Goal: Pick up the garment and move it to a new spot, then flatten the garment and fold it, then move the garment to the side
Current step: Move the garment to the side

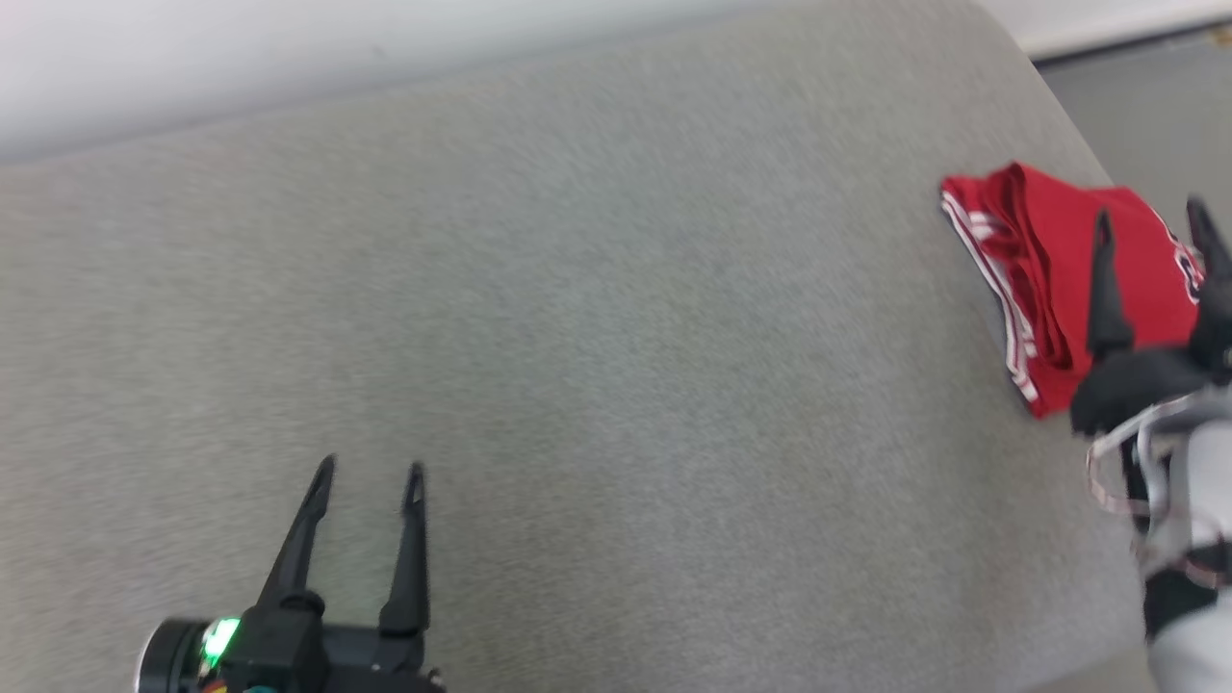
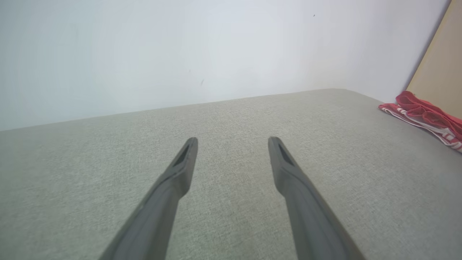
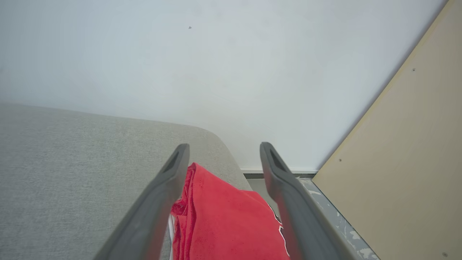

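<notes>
Pincer R (image 1: 1149,210): fingers spread, nothing pinched, over garment (image 1: 1049,260). Pincer L (image 1: 372,466): spread, empty, at 7 o'clock. Garment: red, white-striped trim, folded; at 3 o'clock on grey cushion (image 1: 577,337), nr its edge; long axis approx 11-to-5 o'clock.

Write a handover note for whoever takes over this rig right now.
Left tool: open, empty, over bare grey cushion.
Right tool: open, empty, over the red garment.
Garment: folded, lying at the cushion's right edge.
Done: fold and move to the side, by the look of it.
Left: probably only pulling the right tool clear.
</notes>
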Available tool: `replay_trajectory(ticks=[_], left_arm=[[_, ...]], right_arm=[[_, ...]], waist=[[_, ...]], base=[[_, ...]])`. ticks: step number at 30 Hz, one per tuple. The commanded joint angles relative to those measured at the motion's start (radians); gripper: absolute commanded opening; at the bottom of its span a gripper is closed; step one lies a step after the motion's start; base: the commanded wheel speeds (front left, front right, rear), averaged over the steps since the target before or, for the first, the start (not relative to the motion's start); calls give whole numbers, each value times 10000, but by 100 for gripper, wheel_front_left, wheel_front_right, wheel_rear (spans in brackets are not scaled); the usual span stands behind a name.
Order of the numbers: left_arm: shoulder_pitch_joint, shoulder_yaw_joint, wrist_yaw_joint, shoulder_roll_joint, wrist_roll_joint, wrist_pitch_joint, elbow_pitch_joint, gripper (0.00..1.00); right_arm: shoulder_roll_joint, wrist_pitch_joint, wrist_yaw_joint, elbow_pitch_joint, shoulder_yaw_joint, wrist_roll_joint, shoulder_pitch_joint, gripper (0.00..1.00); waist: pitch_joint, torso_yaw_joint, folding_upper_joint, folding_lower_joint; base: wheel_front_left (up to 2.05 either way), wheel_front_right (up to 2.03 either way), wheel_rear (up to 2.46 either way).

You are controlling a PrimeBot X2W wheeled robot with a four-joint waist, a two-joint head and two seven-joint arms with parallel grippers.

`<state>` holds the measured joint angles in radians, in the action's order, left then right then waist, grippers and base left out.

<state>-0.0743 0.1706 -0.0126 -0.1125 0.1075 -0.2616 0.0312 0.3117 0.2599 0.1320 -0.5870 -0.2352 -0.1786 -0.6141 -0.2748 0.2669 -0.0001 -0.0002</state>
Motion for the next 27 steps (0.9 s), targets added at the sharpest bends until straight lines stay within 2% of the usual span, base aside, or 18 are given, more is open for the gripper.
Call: replay_trajectory(ticks=[1, 9, 16, 21, 27], left_arm=[[363, -112, 65, 86, 116, -30, 48, 100], [979, -767, 294, 434, 509, -34, 289, 100], [1343, -1207, 480, 548, 415, -35, 535, 100], [1510, -1463, 441, 585, 436, -35, 600, 100], [1662, -1748, 312, 611, 302, -36, 630, 100]], right_arm=[[-183, -29, -29, 329, 22, 242, 504, 100], [-972, -926, -29, 3232, -17, 1139, 3331, 100], [-1892, -1402, -29, 5197, 12, 1416, 5106, 100], [-2292, -1475, -29, 5760, -43, 1497, 5737, 100], [-2588, -1280, -29, 5518, -130, 1712, 6475, 100]], waist=[[1420, -1370, 1, 2], [2297, -2251, 1, 2], [2780, -2614, 1, 2], [2902, -2666, 1, 2], [3061, -2606, 1, 2]], base=[[0, 0, 0], [0, 0, 0], [0, 0, 0], [0, 0, 0], [0, 0, 0]])
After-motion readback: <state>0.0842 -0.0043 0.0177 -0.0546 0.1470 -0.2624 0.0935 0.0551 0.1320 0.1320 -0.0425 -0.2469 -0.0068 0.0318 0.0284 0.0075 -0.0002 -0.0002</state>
